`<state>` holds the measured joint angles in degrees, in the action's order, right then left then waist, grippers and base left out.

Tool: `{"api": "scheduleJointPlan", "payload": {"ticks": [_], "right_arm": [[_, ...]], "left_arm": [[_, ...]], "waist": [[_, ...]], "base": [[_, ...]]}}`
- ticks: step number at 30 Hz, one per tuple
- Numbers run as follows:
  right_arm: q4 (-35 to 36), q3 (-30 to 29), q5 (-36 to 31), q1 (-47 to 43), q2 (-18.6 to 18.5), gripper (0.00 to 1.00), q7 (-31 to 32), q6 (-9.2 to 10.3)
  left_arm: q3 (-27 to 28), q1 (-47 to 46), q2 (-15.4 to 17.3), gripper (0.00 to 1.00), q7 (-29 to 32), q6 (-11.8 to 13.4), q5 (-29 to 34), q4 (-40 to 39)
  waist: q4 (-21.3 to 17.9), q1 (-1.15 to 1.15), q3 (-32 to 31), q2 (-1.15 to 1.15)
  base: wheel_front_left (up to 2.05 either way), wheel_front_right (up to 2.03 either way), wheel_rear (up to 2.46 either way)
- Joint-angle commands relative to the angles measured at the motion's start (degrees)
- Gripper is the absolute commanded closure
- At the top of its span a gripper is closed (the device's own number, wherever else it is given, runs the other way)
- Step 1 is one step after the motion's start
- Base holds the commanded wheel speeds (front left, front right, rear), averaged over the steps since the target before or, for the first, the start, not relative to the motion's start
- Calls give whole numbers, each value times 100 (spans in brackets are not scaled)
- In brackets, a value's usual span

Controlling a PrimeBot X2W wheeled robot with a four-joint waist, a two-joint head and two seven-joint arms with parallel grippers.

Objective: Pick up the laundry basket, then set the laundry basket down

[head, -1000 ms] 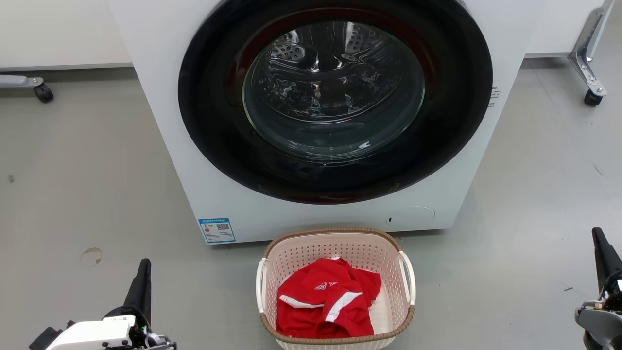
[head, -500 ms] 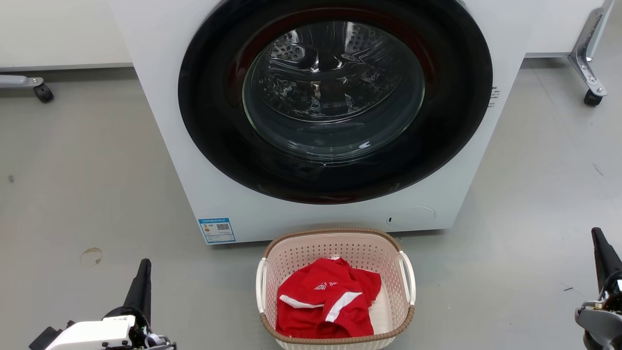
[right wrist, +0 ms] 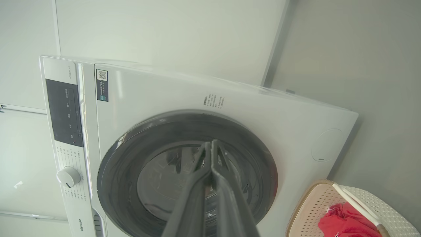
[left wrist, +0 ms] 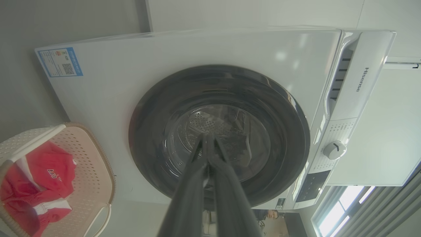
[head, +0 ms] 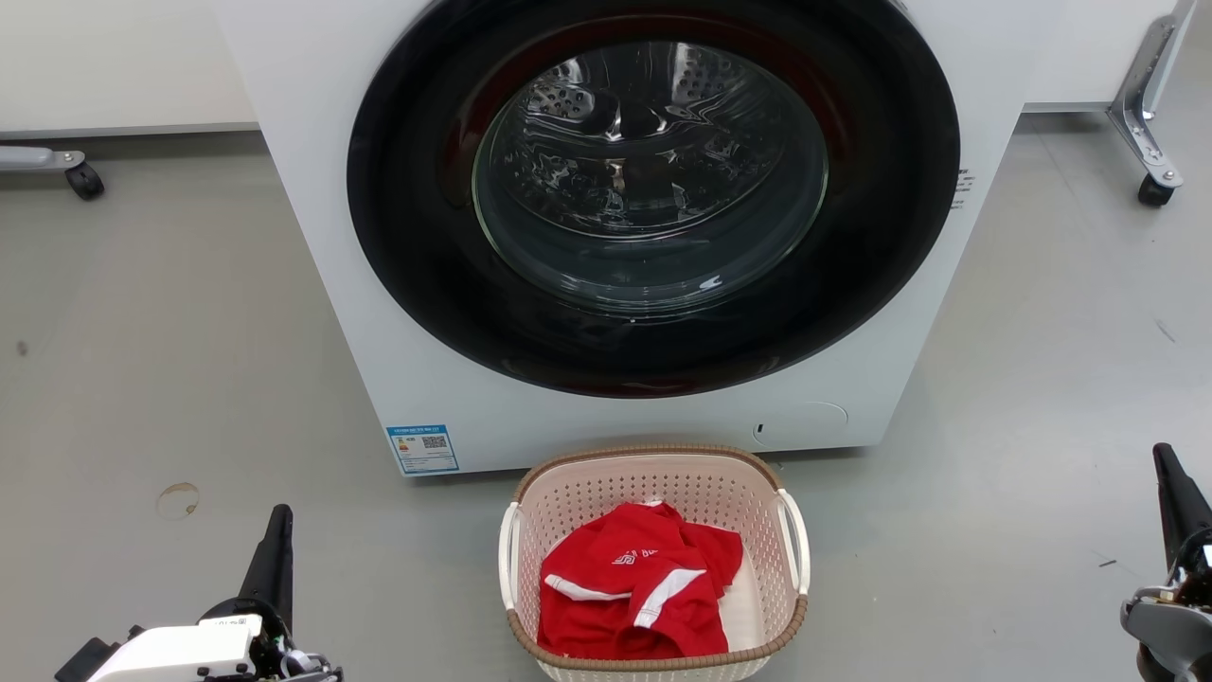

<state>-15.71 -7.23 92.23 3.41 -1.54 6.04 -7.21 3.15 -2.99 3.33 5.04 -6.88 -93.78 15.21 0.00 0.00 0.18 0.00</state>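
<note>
The laundry basket [head: 653, 469], pale pink-cream with a brown woven-look rim and white loop handles, sits on the floor just before the washing machine, a red garment [head: 634, 592] inside it. It also appears in the left wrist view [left wrist: 88, 158] and the right wrist view [right wrist: 315, 204]. My left gripper [head: 280, 516] rests low at the left, well apart from the basket, fingers together and empty [left wrist: 207, 138]. My right gripper [head: 1162, 455] stays far to the right, also shut and empty [right wrist: 210, 144].
A big white washing machine [head: 331, 237] with a dark round door [head: 653, 189] stands right behind the basket. Wheeled frame legs stand at the far left [head: 83, 180] and far right [head: 1155, 189]. Grey floor [head: 142, 360] spreads open on both sides.
</note>
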Motion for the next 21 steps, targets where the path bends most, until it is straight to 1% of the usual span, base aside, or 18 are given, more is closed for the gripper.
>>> {"api": "scheduleJointPlan", "payload": {"ticks": [1,21], "right_arm": [[169,78,-1,277,-142,100,40,-28],[169,74,-4,277,-140,100,43,-28]], "left_arm": [[194,-307,58,100,30,-60,42,-124],[226,-310,36,100,56,-60,69,-122]], "waist": [[0,0,0,0],[0,0,0,0]], "base": [[0,0,0],[0,0,0]]}}
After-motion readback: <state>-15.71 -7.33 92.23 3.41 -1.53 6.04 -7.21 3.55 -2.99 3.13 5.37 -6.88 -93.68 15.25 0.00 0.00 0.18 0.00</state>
